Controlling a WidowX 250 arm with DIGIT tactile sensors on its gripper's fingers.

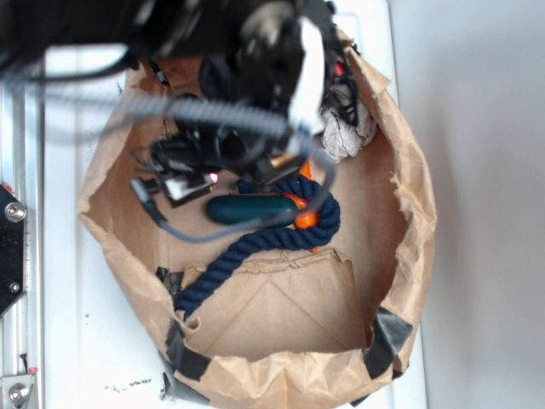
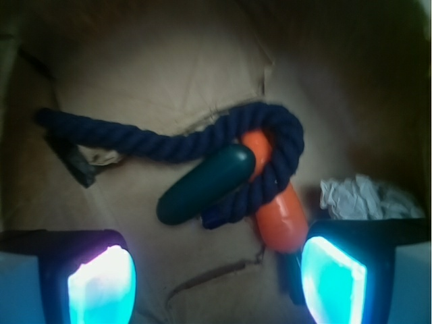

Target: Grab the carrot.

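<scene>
I hover over the bag (image 1: 400, 213), still on the approach: nothing is held yet. From my wrist view, going left to right, my left fingertip (image 2: 101, 283) glows low in the corner, then the rope (image 2: 155, 143) runs across and curls into a loop, the cucumber (image 2: 202, 185) lies slanted under it, and the carrot (image 2: 280, 212) pokes through that loop, its lower end just beside my right fingertip (image 2: 334, 280). My gripper (image 2: 217, 283) is spread wide, with bag floor and the carrot's lower end between the fingers. The carrot is pinned under the rope and touches the cucumber, so I judge the next move calls for shifting right and dropping onto its free lower end, clear of the rope, before closing.
</scene>
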